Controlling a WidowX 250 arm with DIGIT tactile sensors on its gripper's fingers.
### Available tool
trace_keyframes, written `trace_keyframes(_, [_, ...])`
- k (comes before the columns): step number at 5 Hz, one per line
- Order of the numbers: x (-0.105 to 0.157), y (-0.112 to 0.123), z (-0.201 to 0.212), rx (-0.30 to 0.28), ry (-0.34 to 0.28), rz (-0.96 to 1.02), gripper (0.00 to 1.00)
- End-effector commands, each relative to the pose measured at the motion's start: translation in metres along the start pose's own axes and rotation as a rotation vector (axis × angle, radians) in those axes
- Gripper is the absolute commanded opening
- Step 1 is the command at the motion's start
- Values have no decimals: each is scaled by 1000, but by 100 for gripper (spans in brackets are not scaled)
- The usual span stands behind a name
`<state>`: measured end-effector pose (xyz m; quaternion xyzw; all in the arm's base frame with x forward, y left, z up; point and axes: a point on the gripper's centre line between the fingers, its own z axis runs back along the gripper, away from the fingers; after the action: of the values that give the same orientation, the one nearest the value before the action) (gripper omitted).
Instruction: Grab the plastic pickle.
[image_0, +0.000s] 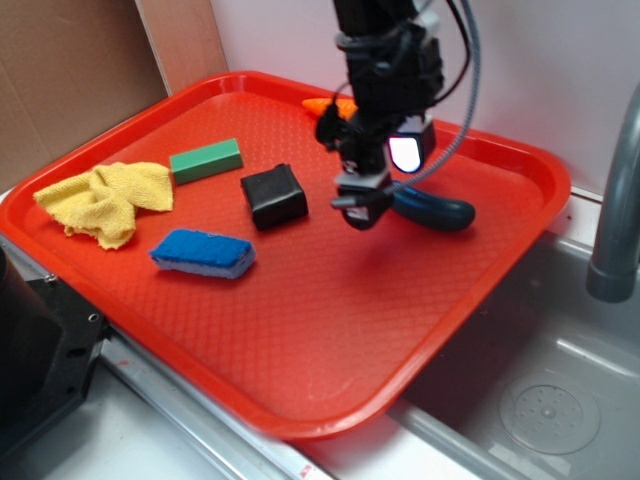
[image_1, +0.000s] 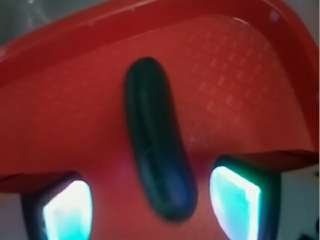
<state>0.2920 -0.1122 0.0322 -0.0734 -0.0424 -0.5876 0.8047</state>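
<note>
Presently the gripper (image_0: 362, 205) stands low over the far-right part of the red tray (image_0: 330, 350), its fingers spread apart and holding nothing. The plastic pickle (image_0: 432, 209) lies flat on the tray floor, one end under the gripper, the rest reaching toward the right rim. In the wrist view the pickle (image_1: 157, 162) runs lengthwise between the two lit fingertips (image_1: 235, 200), its near end sitting in the gap with clear space on either side.

Assessment: alignment across the gap looks sound; the fingers straddle the narrow dimension of the toy, which is the correct axis for closing. The hold would fall near one end rather than mid-body, so a small advance along the pickle before closing seems advisable. The surface is smooth and glossy and may slip or pivot; descend until the pads bracket the widest part, then close firmly and lift straight. The carrot (image_0: 330, 103) behind and the black block (image_0: 273, 195) to the side stand clear.
</note>
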Motion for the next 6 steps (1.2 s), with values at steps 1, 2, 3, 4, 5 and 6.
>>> trace_keyframes(1, [18, -13, 3, 65, -3, -66, 0])
trace_keyframes(2, [17, -18, 4, 80, 15, -52, 0])
trace_keyframes(3, [7, -17, 31, 106, 81, 101, 0])
trace_keyframes(4, [-6, -19, 65, 127, 108, 351, 0])
trace_keyframes(5, [-24, -24, 98, 158, 121, 600, 0])
trace_keyframes(6, [-51, -37, 134, 159, 112, 851, 0])
